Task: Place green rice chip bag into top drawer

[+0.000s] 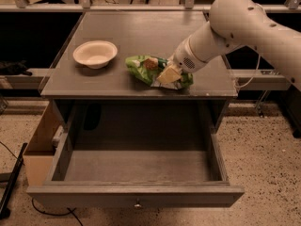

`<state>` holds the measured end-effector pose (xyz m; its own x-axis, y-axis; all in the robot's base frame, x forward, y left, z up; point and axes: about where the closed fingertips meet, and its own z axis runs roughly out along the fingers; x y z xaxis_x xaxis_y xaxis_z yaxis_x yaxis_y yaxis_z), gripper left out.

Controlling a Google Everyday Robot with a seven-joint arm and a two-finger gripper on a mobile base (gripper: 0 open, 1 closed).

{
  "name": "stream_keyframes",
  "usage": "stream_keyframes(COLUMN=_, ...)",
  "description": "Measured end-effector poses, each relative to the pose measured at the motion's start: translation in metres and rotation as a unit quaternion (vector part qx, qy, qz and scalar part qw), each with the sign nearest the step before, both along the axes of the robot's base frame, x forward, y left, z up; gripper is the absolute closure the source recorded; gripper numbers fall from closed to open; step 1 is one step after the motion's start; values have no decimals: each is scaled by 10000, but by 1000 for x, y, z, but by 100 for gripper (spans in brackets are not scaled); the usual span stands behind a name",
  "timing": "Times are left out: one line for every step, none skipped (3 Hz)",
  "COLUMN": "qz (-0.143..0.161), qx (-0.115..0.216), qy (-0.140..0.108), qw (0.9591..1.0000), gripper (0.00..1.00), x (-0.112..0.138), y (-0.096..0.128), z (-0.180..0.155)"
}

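Observation:
The green rice chip bag point(141, 68) lies crumpled on the grey table top point(141, 32), near its front edge and right of centre. My gripper point(165, 73) comes down from the right on the white arm point(244, 22) and rests on the bag's right half, covering part of it. The top drawer point(136, 196) is pulled wide open below the table top. Its inside is bare but for a dark oval thing at the back left, and the small round knob point(137, 204) shows at the centre of its front panel.
A white bowl point(95, 53) stands on the table top to the left of the bag. A tan wooden box point(40, 147) stands on the floor at the drawer's left side. A dark cable point(11, 185) runs along the floor at the far left.

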<state>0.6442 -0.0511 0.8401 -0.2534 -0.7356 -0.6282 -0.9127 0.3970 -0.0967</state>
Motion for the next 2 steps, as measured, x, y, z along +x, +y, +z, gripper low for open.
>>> stream_keyframes(qz=223, qx=61, qy=-27, qw=9997, gripper=100, x=-4, y=-29, z=37)
stream_keyframes(qz=355, qx=37, qy=-101, qw=9993, gripper=100, x=-17, y=-55, z=68)
